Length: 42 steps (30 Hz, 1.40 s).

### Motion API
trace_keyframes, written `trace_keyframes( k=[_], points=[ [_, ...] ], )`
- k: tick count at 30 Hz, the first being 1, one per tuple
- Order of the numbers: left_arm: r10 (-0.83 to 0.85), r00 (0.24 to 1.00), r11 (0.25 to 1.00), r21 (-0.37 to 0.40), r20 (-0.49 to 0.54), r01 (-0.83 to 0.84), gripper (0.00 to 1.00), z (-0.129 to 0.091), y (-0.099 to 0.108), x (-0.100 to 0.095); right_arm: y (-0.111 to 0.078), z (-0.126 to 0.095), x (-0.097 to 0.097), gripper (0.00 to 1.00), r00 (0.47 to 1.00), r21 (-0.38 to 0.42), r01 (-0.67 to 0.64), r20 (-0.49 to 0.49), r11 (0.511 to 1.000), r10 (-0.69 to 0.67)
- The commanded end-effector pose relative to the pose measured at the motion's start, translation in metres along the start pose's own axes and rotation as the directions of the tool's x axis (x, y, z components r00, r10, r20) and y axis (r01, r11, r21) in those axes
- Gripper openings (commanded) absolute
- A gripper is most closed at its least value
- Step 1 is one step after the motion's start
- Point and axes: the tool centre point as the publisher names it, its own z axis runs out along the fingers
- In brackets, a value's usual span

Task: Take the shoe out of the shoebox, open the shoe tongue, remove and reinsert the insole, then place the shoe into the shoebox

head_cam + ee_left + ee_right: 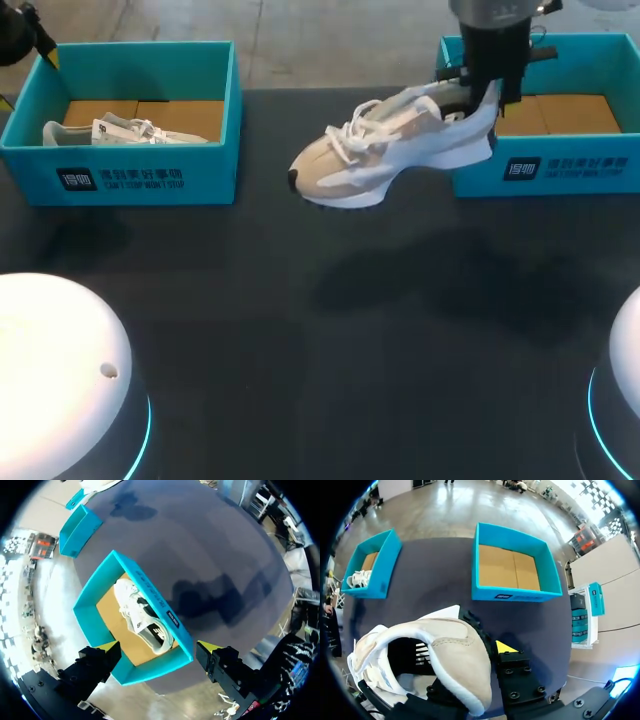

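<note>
Overhead, we saw our right gripper pinching the beige shoe by its heel, aloft at one o'clock beside the right shoebox, while our left wrist view revealed the left gripper, jaws spread wide, above the left shoebox holding a white shoe.

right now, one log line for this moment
right gripper: shut on beige shoe, above table | left gripper: open, facing left shoebox | right shoebox: empty

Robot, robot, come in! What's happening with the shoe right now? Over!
Right claw shut on beige shoe, at the heel. Shoe in the air beside right shoebox. Left claw open, aimed at left shoebox. Nothing between shoe and table.
</note>
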Motion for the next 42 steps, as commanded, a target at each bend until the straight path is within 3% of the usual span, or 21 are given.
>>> trace_keyframes(
  k=[1,16,26,35,42],
  points=[
    [-0.021,1.000,0.999,-0.034,0.010,0.022,1.00,0.000,-0.008,0.007,-0.007,-0.001,0.011,0.00,1.000,0.002,-0.001,0.016,1.000,0.001],
    [-0.035,0.999,0.999,-0.039,-0.005,0.035,1.00,0.001,-0.012,0.009,-0.044,-0.006,0.035,0.00,0.999,0.010,-0.022,0.023,1.000,0.022],
    [-0.035,0.999,0.999,-0.039,-0.005,0.035,1.00,0.001,-0.012,0.009,-0.069,-0.016,0.060,0.00,1.000,0.006,-0.017,-0.002,1.000,0.017],
    [-0.035,0.999,0.999,-0.039,-0.005,0.035,1.00,0.001,-0.012,0.009,-0.095,-0.011,0.091,0.00,0.999,0.042,0.044,-0.003,0.998,-0.043],
    [-0.035,0.999,0.999,-0.039,-0.005,0.035,1.00,0.001,-0.012,0.009,-0.097,-0.010,0.094,0.00,0.999,0.047,0.050,-0.010,0.998,-0.050]
  ],
)
